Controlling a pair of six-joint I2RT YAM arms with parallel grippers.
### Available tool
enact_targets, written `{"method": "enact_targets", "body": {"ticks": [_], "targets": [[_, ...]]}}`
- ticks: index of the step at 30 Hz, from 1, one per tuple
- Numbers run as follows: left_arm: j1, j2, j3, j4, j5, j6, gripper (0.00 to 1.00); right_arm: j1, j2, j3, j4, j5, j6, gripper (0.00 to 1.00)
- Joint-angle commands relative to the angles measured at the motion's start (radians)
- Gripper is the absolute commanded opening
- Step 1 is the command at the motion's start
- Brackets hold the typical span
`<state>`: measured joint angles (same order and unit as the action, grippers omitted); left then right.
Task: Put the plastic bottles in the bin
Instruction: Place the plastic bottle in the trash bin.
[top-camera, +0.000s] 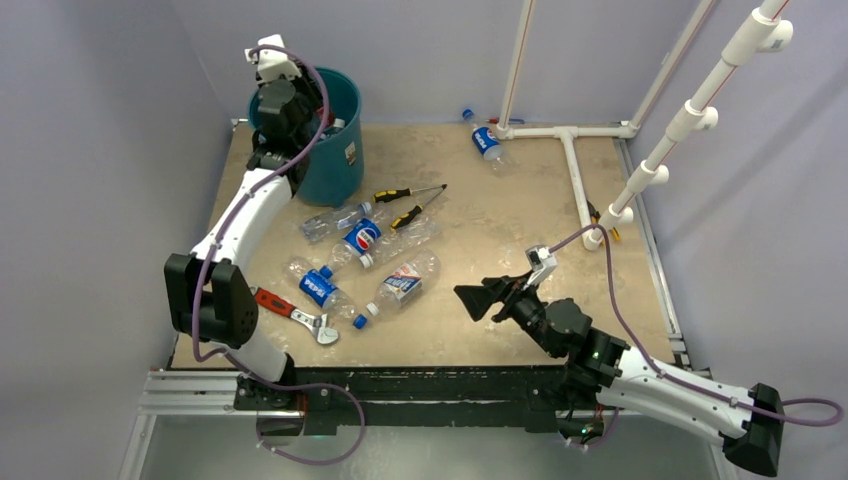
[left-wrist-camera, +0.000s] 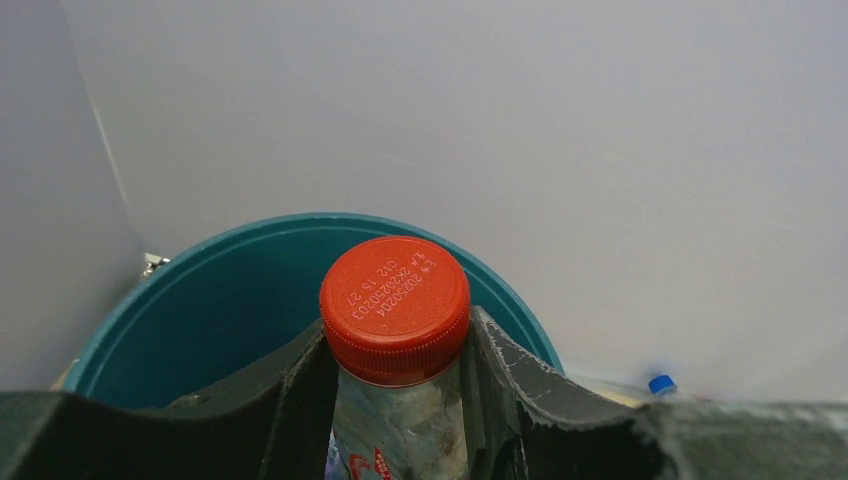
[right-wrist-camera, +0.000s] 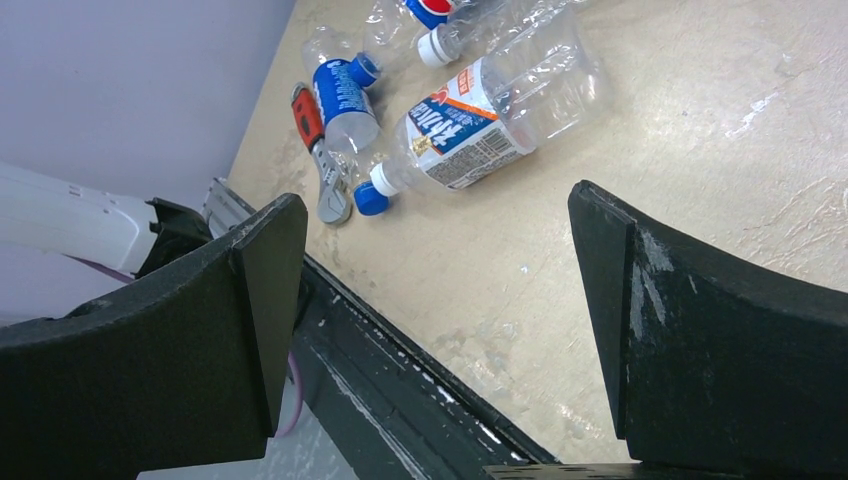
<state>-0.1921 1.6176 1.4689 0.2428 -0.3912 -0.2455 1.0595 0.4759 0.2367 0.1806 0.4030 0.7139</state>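
My left gripper (top-camera: 290, 108) hangs over the mouth of the teal bin (top-camera: 340, 160), shut on a clear bottle with a red cap (left-wrist-camera: 395, 305). In the left wrist view both fingers (left-wrist-camera: 300, 400) press the bottle's neck, with the bin (left-wrist-camera: 215, 310) open below. Several plastic bottles lie mid-table: two with Pepsi labels (top-camera: 360, 237) (top-camera: 318, 287), one with a white label (top-camera: 403, 283) and two clear (top-camera: 335, 220). Another Pepsi bottle (top-camera: 486, 140) lies at the far edge. My right gripper (top-camera: 480, 297) is open and empty near the front edge, right of the white-label bottle (right-wrist-camera: 480, 120).
Two yellow-and-black screwdrivers (top-camera: 410, 192) lie beside the bin. A red-handled wrench (top-camera: 290, 310) lies at the front left, next to the Pepsi bottle (right-wrist-camera: 345, 95). A white pipe frame (top-camera: 575, 170) stands on the far right of the table. Walls close the left and back sides.
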Motion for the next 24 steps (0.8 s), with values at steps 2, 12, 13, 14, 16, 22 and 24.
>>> {"method": "enact_targets", "body": {"ticks": [2,12,13,14,16,22,24], "targets": [[0.002,0.005,-0.055,0.027,0.088,-0.074,0.04,-0.001,-0.015,0.005,-0.017,0.032,-0.008,0.99],[0.002,-0.074,-0.063,-0.009,0.116,-0.129,0.96,-0.001,-0.034,0.036,-0.101,0.079,-0.013,0.99],[0.002,-0.087,-0.054,-0.023,0.116,-0.124,0.97,-0.001,-0.037,0.04,-0.104,0.083,-0.018,0.99],[0.002,-0.106,-0.046,-0.048,0.106,-0.129,0.98,-0.001,-0.037,0.041,-0.106,0.087,-0.02,0.99],[0.002,-0.162,-0.063,-0.08,0.09,-0.157,0.99,-0.001,-0.028,0.051,-0.118,0.1,-0.018,0.99],[0.0,-0.398,-0.209,-0.181,0.194,-0.293,0.99,-0.001,0.031,0.117,-0.163,0.166,0.004,0.99],[-0.003,-0.462,-0.279,-0.215,0.27,-0.335,0.99,-0.001,0.074,0.142,-0.16,0.181,0.004,0.98]]}}
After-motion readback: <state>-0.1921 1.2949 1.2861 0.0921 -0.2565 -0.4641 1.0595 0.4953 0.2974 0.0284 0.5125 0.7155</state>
